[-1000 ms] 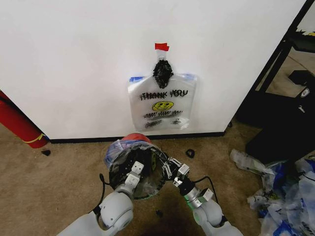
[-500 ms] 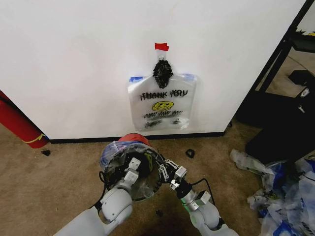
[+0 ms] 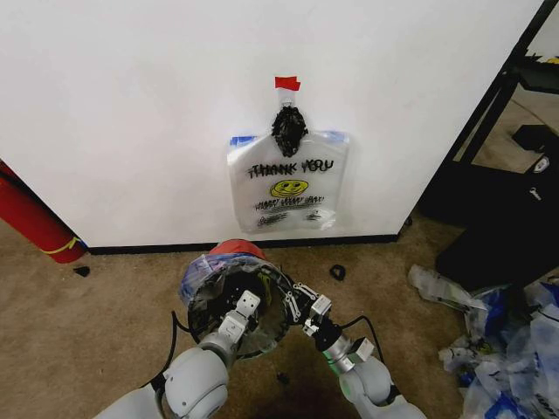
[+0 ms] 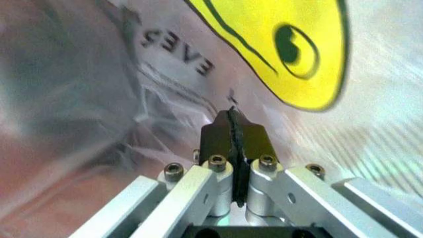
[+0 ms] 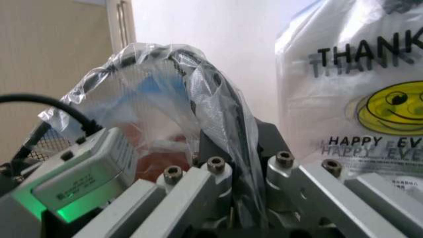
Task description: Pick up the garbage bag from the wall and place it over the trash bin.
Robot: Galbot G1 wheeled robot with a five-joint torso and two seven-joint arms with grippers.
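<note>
Head view: I see a garbage bag [image 3: 284,188] hanging on the wall, another draped over the trash bin [image 3: 229,305] on the floor. Left pincer [image 3: 248,301] pressed together inside it; right pincer [image 3: 301,303] pinching plastic at the rim.

White wall [image 3: 131,113] with a strip of red tape [image 3: 286,83] above a black knotted clump [image 3: 288,129]; long red cylinder [image 3: 35,223] leaned at left; black shelving [image 3: 515,78] stood at right; crumpled plastic bags [image 3: 502,340] lay on tan carpet [image 3: 87,323].
</note>
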